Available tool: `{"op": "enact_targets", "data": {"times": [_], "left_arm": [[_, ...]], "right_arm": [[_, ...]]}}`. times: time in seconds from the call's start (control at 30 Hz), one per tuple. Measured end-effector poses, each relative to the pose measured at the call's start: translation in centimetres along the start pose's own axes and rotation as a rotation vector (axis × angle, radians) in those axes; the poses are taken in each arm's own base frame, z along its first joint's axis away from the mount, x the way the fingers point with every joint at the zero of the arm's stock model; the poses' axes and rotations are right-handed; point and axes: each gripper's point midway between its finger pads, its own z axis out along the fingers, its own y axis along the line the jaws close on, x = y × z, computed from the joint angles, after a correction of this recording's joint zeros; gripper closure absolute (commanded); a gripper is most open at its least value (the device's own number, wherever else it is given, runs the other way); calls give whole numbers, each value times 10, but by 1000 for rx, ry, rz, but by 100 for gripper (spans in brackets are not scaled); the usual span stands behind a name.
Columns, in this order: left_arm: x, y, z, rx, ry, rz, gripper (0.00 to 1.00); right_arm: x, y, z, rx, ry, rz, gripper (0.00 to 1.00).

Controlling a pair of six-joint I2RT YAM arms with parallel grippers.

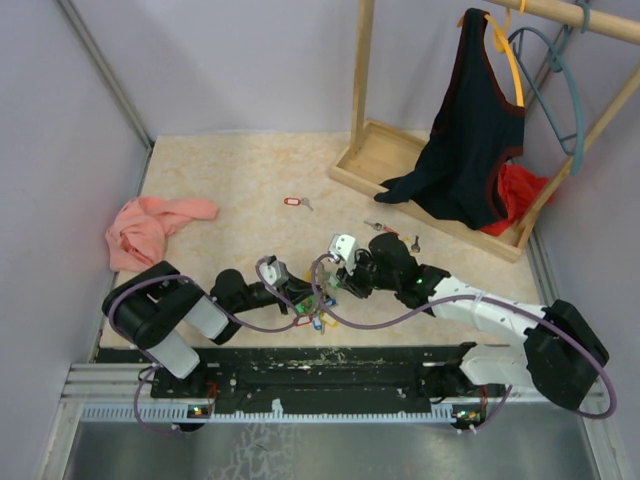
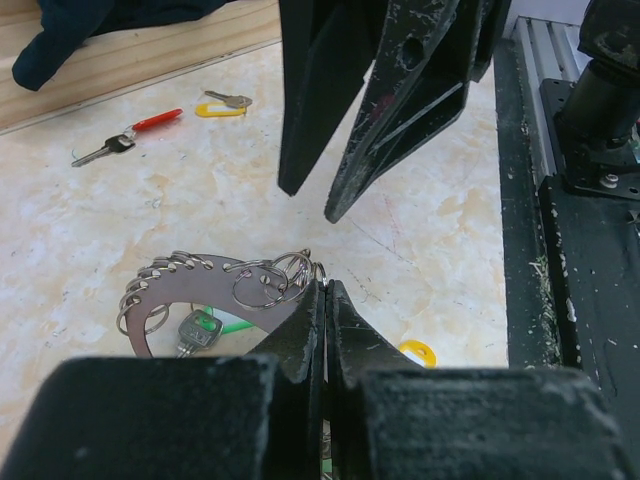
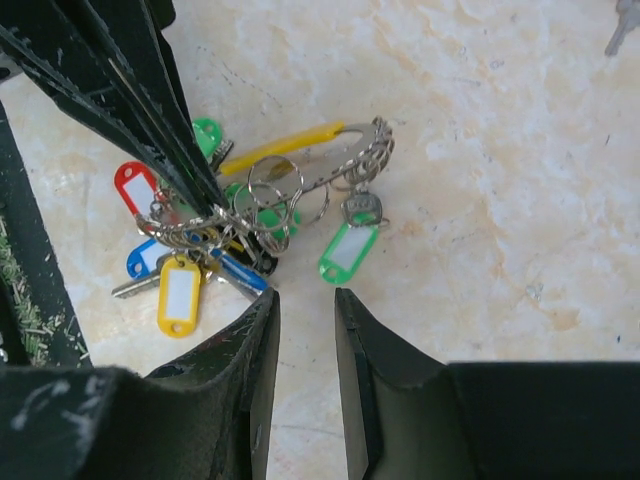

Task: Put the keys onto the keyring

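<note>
The keyring [image 3: 335, 158], a thin silvery ring strung with small rings and coloured tags, is held up off the table near its front edge [image 1: 316, 310]. My left gripper [image 2: 327, 288] is shut, its tips pinching the ring's wire beside the small rings [image 2: 262, 280]. The right gripper [image 3: 305, 300] hovers open just short of the bunch, with nothing between its fingers. A green-tagged key [image 3: 350, 245] hangs from the ring. Loose keys lie farther out: a red-tagged one [image 1: 293, 202], a red and black pair [image 2: 128, 135], and a yellow-tagged one [image 2: 220, 105].
A pink cloth [image 1: 150, 225] lies at the left. A wooden rack base [image 1: 385, 155] stands at the back right with a dark vest [image 1: 470, 130], a red cloth [image 1: 515, 195] and a teal hanger [image 1: 565, 90]. A black rail [image 1: 330, 370] runs along the near edge.
</note>
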Motion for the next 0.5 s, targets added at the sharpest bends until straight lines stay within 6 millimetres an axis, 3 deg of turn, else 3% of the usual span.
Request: {"op": "enact_targets", "data": {"times": [0.17, 0.5], "left_arm": [[0, -2, 0, 14, 1, 0, 100], [0, -6, 0, 32, 2, 0, 100]], "right_arm": [[-9, -2, 11, -27, -49, -60, 73], [-4, 13, 23, -141, -58, -139, 74]]}}
